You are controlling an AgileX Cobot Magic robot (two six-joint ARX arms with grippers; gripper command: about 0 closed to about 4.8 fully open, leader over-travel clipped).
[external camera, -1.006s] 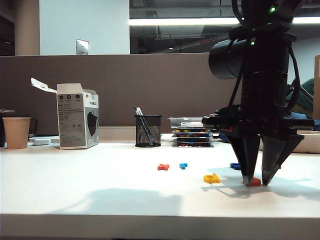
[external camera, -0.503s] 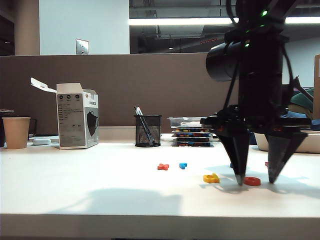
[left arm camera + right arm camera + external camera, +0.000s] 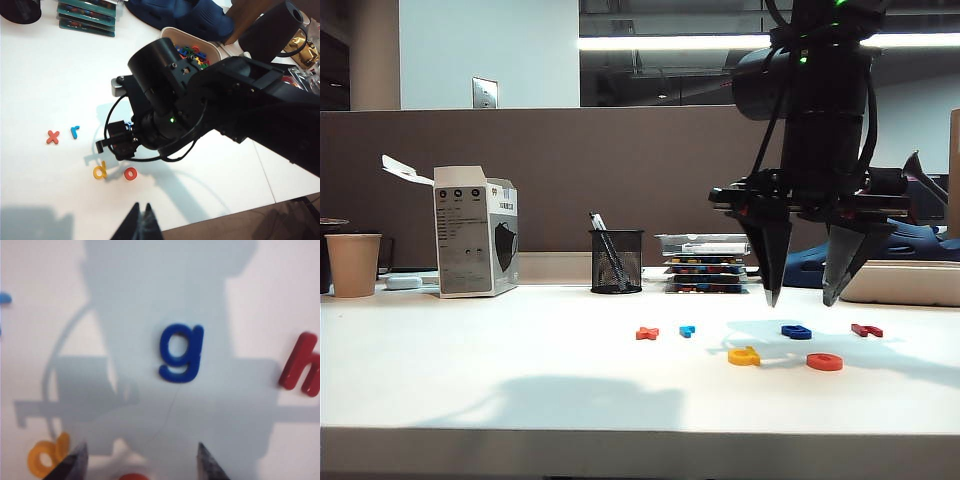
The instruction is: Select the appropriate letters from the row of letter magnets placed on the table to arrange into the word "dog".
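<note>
My right gripper (image 3: 802, 298): jaws spread, empty, hovering above blue "g" (image 3: 181, 353) on table (image 3: 470, 370). Left gripper (image 3: 139, 223): tips pressed together, parked off to side. Yellow "d" (image 3: 744, 356) and red "o" (image 3: 825, 362) sit side by side; "g" left to fetch. "g" lies flat, long axis running toward front pair, tail nearest them.

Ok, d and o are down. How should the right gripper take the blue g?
From straight above. The blue g lies flat on the table, clear of the red letter, so put a finger on each side of its round bowl. The right gripper hangs open above it.
</note>
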